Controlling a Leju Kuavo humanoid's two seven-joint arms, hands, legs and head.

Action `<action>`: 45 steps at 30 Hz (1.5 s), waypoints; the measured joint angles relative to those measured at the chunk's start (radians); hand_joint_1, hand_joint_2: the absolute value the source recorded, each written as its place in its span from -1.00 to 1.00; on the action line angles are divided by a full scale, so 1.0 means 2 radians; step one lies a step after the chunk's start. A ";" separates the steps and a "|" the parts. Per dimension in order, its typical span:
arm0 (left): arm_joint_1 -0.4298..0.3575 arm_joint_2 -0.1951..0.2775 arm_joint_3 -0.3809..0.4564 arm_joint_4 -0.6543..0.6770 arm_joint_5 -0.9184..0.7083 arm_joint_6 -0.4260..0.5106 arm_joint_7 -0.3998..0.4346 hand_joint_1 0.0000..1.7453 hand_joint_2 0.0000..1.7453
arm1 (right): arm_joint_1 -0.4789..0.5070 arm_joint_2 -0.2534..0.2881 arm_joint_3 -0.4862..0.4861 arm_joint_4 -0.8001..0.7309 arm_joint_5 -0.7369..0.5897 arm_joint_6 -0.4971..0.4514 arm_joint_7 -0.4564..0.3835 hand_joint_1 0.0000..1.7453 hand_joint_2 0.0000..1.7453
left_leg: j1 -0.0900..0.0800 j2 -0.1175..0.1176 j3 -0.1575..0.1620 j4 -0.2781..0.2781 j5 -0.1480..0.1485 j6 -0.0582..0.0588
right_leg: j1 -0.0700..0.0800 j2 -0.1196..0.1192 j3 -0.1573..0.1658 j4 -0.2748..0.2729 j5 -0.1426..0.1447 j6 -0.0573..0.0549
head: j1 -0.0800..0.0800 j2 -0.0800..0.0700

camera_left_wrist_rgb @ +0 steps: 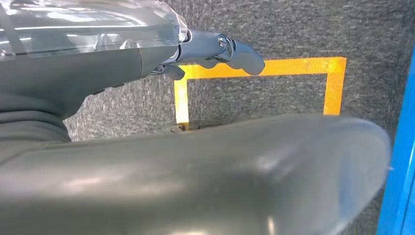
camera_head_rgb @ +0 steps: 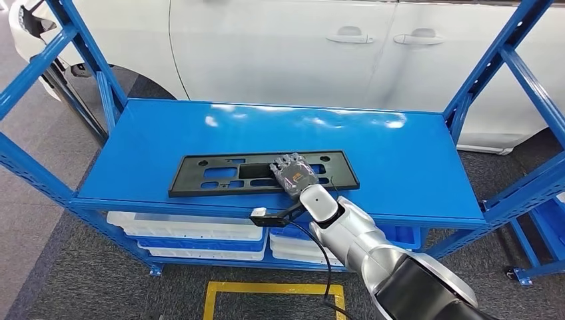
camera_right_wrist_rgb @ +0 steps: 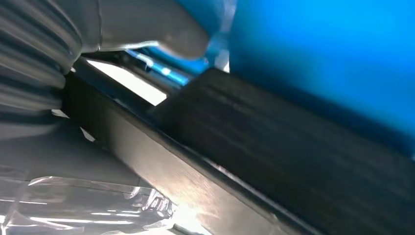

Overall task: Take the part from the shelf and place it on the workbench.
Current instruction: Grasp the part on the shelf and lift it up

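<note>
part [camera_head_rgb: 263,173]: on the shelf [camera_head_rgb: 413,167] top, near its front edge, left of centre
right hand [camera_head_rgb: 293,175]: on the part's right half
bins [camera_head_rgb: 193,235]: under the shelf top
car [camera_head_rgb: 300,47]: behind the shelf

Ahead of me stands a blue metal shelf [camera_head_rgb: 413,167] with slanted uprights at 10 and 2 o'clock; its glossy top catches white glare from overhead light toward 12 o'clock. On the tier below, white and blue trays [camera_head_rgb: 193,235] lie stacked, at about 7 o'clock from the top's middle. Behind the shelf, across 12 o'clock, a white car [camera_head_rgb: 280,53] fills the background, two door handles [camera_head_rgb: 386,37] showing toward 1 o'clock. The floor [camera_head_rgb: 80,280] is dark grey carpet, with a yellow taped rectangle [camera_head_rgb: 273,290] at 6 o'clock near my feet. More blue framing [camera_head_rgb: 543,233] stands at 4 o'clock.
</note>
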 joint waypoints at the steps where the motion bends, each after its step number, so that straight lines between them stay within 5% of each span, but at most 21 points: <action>1: 0.000 0.000 0.001 0.000 0.000 0.000 0.000 -1.00 -1.00 | -0.003 -0.001 -0.003 0.001 -0.001 0.004 0.002 1.00 1.00 | -0.001 0.000 0.001 0.000 0.000 0.000 | 0.001 0.000 0.019 -0.040 0.018 -0.003 | 0.000 0.000; 4: -0.001 0.000 0.003 0.000 -0.001 0.000 -0.001 -1.00 -1.00 | -0.010 -0.003 -0.010 0.003 -0.003 0.011 0.007 1.00 1.00 | -0.003 -0.001 0.001 0.001 -0.001 -0.005 | 0.005 -0.001 0.053 -0.113 0.042 -0.010 | 0.000 0.000; 8: -0.002 0.001 0.005 0.000 -0.003 -0.003 -0.004 -1.00 -1.00 | -0.012 -0.006 -0.018 0.005 -0.006 0.011 0.011 1.00 1.00 | -0.003 0.000 -0.004 0.010 -0.008 -0.015 | 0.002 -0.002 0.055 -0.121 0.046 -0.018 | 0.000 0.000; 12: -0.003 0.001 0.005 0.000 -0.007 -0.005 -0.012 -1.00 -1.00 | -0.012 -0.008 -0.023 0.008 -0.007 0.006 0.013 1.00 1.00 | 0.001 0.000 -0.057 0.126 -0.065 -0.023 | 0.000 -0.003 0.056 -0.125 0.048 -0.023 | 0.000 0.000; 14: -0.003 0.001 0.005 0.000 -0.011 -0.004 -0.018 -1.00 -1.00 | -0.011 -0.008 -0.027 0.009 -0.007 0.000 0.013 1.00 1.00 | 0.003 0.000 -0.067 0.145 -0.062 -0.026 | 0.000 -0.002 0.057 -0.124 0.047 -0.022 | 0.000 0.000; 17: -0.005 0.002 0.005 0.000 -0.014 -0.003 -0.026 -1.00 -1.00 | -0.011 -0.009 -0.031 0.010 -0.009 -0.007 0.012 1.00 1.00 | 0.005 0.001 -0.024 0.053 -0.014 -0.026 | -0.001 -0.001 0.058 -0.119 0.042 -0.017 | 0.000 0.000; 19: -0.006 0.003 0.005 0.000 -0.015 -0.003 -0.030 -1.00 -1.00 | -0.011 -0.010 -0.035 0.010 -0.010 -0.013 0.011 1.00 1.00 | 0.003 0.001 -0.003 0.008 -0.001 -0.021 | -0.001 -0.001 0.055 -0.115 0.040 -0.011 | 0.000 0.000; 23: -0.006 0.003 0.005 0.000 -0.018 -0.004 -0.032 -1.00 -1.00 | -0.011 -0.011 -0.049 0.010 -0.019 -0.035 0.000 1.00 1.00 | 0.001 0.000 -0.004 0.002 0.000 -0.008 | -0.001 -0.001 0.048 -0.107 0.034 -0.001 | 0.000 0.000; 27: -0.009 0.002 0.005 0.000 -0.022 -0.010 -0.035 -1.00 -1.00 | -0.008 -0.011 -0.073 0.004 -0.041 -0.081 -0.027 1.00 1.00 | 0.001 0.000 -0.004 0.000 0.000 0.000 | -0.003 -0.001 -0.005 0.002 -0.017 0.005 | 0.000 0.000; 29: -0.009 0.002 0.005 0.000 -0.022 -0.012 -0.039 -1.00 -1.00 | -0.003 -0.011 -0.088 -0.002 -0.064 -0.104 -0.049 1.00 1.00 | 0.001 -0.001 -0.004 0.001 -0.001 0.000 | -0.003 -0.001 -0.022 0.027 -0.014 0.005 | 0.000 0.000; 32: -0.009 0.001 0.007 0.000 -0.011 -0.015 -0.054 -1.00 -1.00 | 0.010 -0.011 -0.124 -0.035 -0.151 -0.134 -0.129 1.00 1.00 | 0.001 -0.002 -0.002 0.003 -0.004 -0.002 | -0.002 -0.001 0.009 -0.054 0.038 -0.002 | 0.000 0.000; 34: -0.009 0.000 0.013 0.000 0.003 -0.015 -0.065 -1.00 -1.00 | 0.026 -0.010 -0.156 -0.076 -0.239 -0.134 -0.202 1.00 1.00 | 0.000 -0.002 -0.003 0.005 -0.006 -0.006 | 0.001 -0.001 0.029 -0.100 0.053 -0.008 | 0.000 0.000; 38: -0.007 0.000 0.033 0.000 0.033 -0.020 -0.071 -1.00 -1.00 | 0.085 -0.010 -0.208 -0.210 -0.441 -0.061 -0.302 1.00 1.00 | 0.000 -0.001 -0.003 0.007 -0.012 -0.015 | 0.002 -0.003 0.035 -0.113 0.051 -0.016 | 0.000 0.000; 40: -0.006 0.000 0.047 0.000 0.051 -0.030 -0.071 -1.00 -1.00 | 0.121 -0.011 -0.224 -0.295 -0.550 -0.001 -0.332 1.00 1.00 | 0.000 0.000 -0.018 0.043 -0.035 -0.019 | -0.001 -0.004 0.039 -0.117 0.052 -0.021 | 0.000 0.000; 43: -0.003 0.000 0.070 0.000 0.071 -0.034 -0.076 -1.00 -1.00 | 0.179 -0.014 -0.241 -0.418 -0.668 0.078 -0.363 1.00 1.00 | 0.002 0.000 -0.060 0.136 -0.075 -0.023 | 0.000 -0.005 0.042 -0.117 0.049 -0.024 | 0.000 0.000; 45: 0.000 0.000 0.080 0.000 0.073 -0.021 -0.085 -1.00 -1.00 | 0.218 -0.018 -0.245 -0.481 -0.717 0.128 -0.372 1.00 1.00 | 0.002 0.000 -0.060 0.133 -0.062 -0.024 | 0.000 -0.004 0.044 -0.116 0.047 -0.024 | 0.000 0.000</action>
